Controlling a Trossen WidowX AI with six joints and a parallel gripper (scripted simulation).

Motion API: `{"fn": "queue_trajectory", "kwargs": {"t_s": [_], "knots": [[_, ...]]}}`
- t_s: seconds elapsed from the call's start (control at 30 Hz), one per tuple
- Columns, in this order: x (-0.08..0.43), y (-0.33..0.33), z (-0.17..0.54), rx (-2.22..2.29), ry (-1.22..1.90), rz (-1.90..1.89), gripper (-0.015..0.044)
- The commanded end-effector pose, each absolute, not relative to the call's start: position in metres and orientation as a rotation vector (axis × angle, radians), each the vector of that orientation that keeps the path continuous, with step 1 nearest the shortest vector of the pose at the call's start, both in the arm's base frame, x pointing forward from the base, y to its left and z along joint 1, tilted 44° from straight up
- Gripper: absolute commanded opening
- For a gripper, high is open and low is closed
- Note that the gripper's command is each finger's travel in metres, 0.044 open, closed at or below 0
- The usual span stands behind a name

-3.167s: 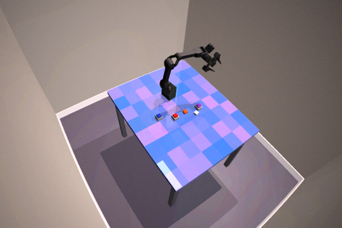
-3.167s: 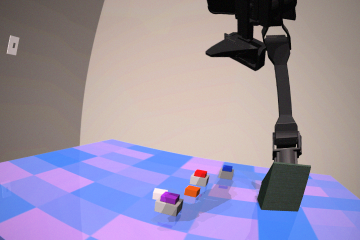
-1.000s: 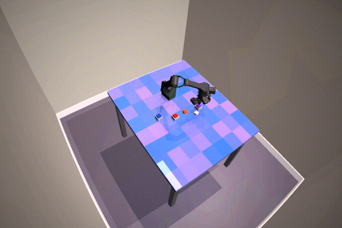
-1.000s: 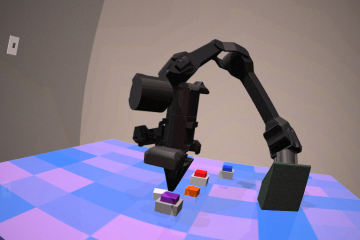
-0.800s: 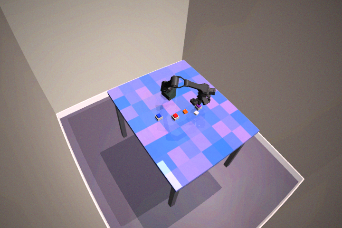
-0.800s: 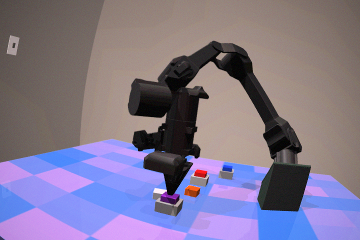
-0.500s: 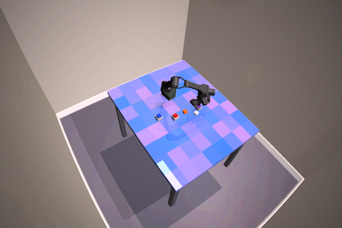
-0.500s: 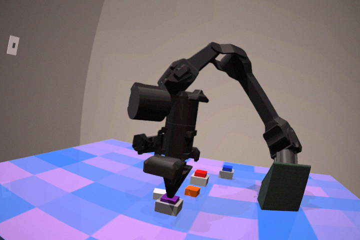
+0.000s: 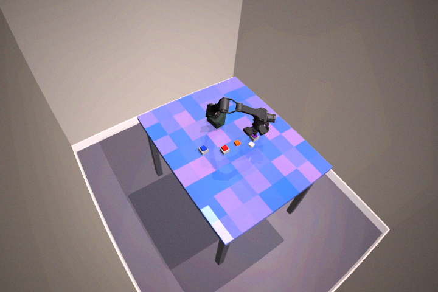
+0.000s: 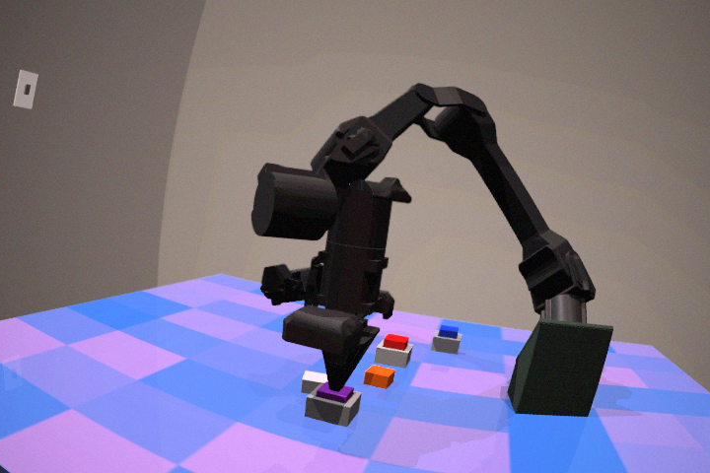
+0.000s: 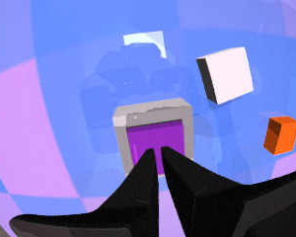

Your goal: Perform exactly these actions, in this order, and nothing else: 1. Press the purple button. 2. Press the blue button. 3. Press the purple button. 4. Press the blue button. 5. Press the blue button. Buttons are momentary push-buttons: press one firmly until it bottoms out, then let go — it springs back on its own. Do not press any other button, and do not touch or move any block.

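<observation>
The purple button (image 9: 254, 137) (image 10: 344, 395) (image 11: 170, 135) sits in a grey housing. My gripper (image 10: 336, 386) (image 11: 158, 154) is shut and empty, pointing straight down, with its fingertips on the purple cap. The cap looks pushed down into its housing, low against the rim; whether it has bottomed out I cannot tell. The blue button (image 9: 203, 148) (image 10: 449, 332) stands up from its grey housing on the far side of the red button, away from my gripper. It is out of the wrist view. In the top view the arm hides my fingertips.
A white block (image 9: 251, 144) (image 10: 311, 382) (image 11: 230, 75) lies close beside the purple button. An orange block (image 9: 237, 142) (image 10: 379, 376) (image 11: 284, 135) and the red button (image 9: 224, 148) (image 10: 395, 341) lie between the purple and blue buttons. The dark arm base (image 9: 216, 120) (image 10: 559, 373) stands behind them.
</observation>
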State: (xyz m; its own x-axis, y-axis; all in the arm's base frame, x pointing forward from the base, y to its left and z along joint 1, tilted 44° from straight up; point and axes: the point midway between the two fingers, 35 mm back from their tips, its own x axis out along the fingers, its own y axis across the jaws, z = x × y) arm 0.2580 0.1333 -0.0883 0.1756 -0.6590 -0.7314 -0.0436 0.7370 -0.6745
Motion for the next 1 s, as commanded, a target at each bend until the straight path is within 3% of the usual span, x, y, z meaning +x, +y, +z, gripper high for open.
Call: {"fn": "queue_trajectory", "kwargs": {"t_s": [0.0, 0.67, 0.97], "knots": [[0.258, 0.135, -0.087, -0.646, 1.341, -0.481, 0.0020], [0.242, 0.195, -0.020, -0.651, 1.341, -0.476, 0.0020], [0.271, 0.123, 0.070, -0.627, 1.363, -0.430, 0.0020]]}}
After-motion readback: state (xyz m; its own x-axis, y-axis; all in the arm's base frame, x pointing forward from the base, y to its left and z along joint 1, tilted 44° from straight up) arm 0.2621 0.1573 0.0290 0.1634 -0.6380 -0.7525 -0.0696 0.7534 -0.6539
